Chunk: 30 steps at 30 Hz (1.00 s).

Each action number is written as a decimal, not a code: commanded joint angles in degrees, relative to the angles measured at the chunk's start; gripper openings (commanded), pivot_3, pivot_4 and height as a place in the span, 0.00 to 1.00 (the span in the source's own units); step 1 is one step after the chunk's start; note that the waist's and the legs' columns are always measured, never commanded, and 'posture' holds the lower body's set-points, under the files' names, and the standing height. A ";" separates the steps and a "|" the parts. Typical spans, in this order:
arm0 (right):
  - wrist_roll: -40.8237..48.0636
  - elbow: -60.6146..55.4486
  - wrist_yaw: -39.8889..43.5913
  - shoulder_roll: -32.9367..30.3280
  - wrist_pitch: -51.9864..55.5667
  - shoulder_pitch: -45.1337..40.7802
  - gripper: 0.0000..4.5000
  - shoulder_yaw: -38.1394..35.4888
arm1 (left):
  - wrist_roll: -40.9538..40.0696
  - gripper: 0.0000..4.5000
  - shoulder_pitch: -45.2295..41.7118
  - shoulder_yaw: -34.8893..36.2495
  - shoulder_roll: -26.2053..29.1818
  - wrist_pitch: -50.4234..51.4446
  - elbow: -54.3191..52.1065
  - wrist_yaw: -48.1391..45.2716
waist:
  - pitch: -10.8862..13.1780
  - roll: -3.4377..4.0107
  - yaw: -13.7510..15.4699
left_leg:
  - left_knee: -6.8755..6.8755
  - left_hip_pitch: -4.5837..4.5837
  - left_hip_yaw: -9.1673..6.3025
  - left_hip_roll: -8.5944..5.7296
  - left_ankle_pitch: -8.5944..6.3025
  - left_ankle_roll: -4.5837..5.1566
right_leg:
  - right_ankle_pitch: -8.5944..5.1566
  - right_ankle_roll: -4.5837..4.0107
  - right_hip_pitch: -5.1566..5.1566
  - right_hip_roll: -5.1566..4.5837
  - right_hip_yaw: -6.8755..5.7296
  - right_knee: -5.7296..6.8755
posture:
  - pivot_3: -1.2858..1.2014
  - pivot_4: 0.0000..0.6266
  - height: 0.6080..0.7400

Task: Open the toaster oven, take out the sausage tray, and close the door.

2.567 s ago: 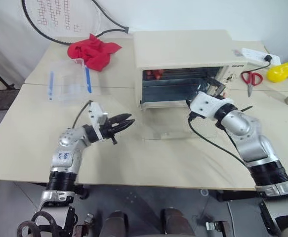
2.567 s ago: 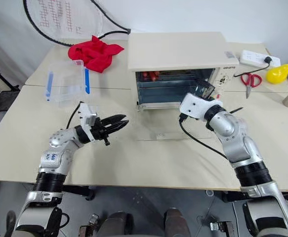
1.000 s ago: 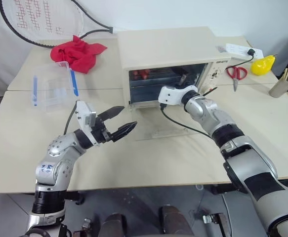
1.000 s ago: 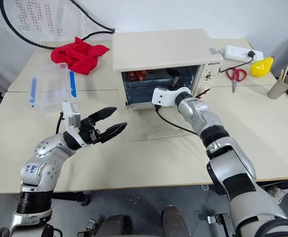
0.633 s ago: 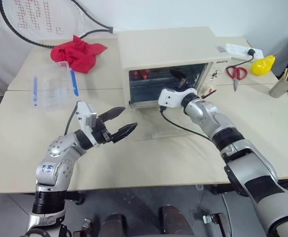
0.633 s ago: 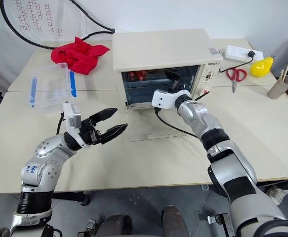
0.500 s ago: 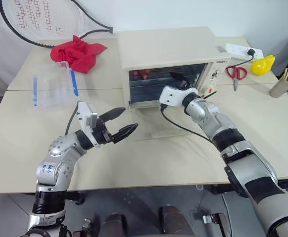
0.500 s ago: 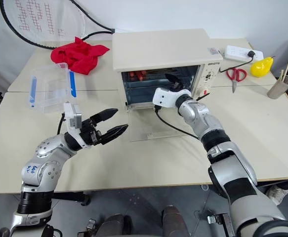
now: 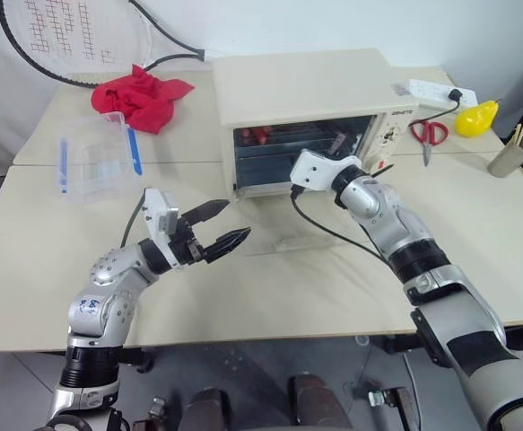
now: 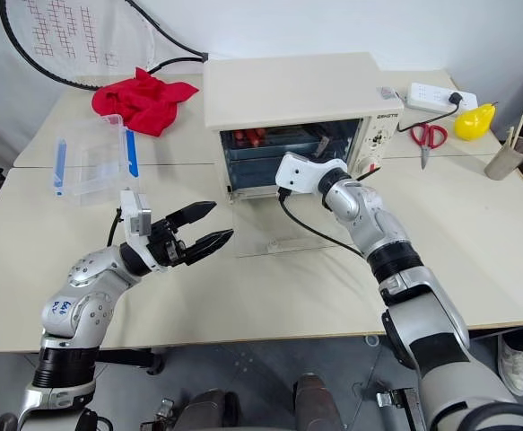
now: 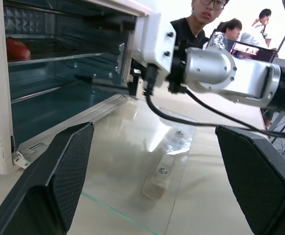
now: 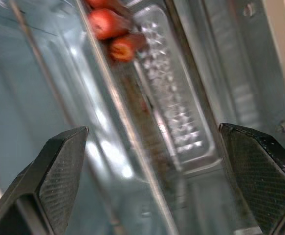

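Note:
The cream-white toaster oven (image 9: 301,90) stands mid-table with its glass door (image 9: 283,235) folded down flat on the tabletop. Inside, the silver sausage tray (image 12: 181,127) sits on a rack with reddish sausages (image 12: 108,24) at its far end. My right gripper (image 9: 337,144) reaches into the right part of the oven mouth. It is open, its fingers (image 12: 59,171) wide apart in front of the tray and holding nothing. My left gripper (image 9: 239,219) hovers open over the table, left of the door and short of the oven.
A clear plastic box with blue clips (image 9: 100,157) and a red cloth (image 9: 143,94) lie to the left. Scissors (image 9: 430,133), a power strip (image 9: 431,90), a yellow object (image 9: 476,118) and a cup of sticks (image 9: 510,157) stand to the right. People (image 11: 201,19) are beyond the table's right side.
Since the earliest frames the camera has shifted and my right gripper has gone further into the oven mouth. Over the last second both arms have barely moved.

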 commanded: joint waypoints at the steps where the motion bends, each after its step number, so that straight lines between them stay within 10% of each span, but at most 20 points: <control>1: -2.73 4.30 -2.35 0.20 0.34 -3.68 0.86 1.63 | -0.31 0.94 -0.13 0.21 0.43 -0.82 -1.04 -0.31 | 0.00 0.00 0.01 | 0.00 0.00 0.01 -0.01 0.00 0.00 | 0.00 0.00 0.00 0.00 0.00 0.00 | 0.52 0.24 1.00; 13: -4.24 12.10 -5.85 1.83 -0.59 -8.40 0.01 4.31 | 0.17 0.94 -1.90 0.55 0.81 -2.39 1.31 -0.97 | 0.00 0.00 -0.29 | -0.01 0.00 0.00 0.02 0.00 0.00 | 0.00 0.00 0.00 0.02 -0.03 0.00 | 0.52 0.24 1.00; 30: -5.76 9.24 -5.46 0.51 -2.82 -9.57 0.01 4.93 | 3.20 0.94 -19.02 -0.88 -2.50 -10.48 18.86 -5.44 | 0.00 0.00 -1.37 | -0.07 -0.02 -0.05 -0.01 0.01 -0.01 | 0.00 0.00 0.00 -0.11 -0.49 0.00 | 0.52 0.24 1.00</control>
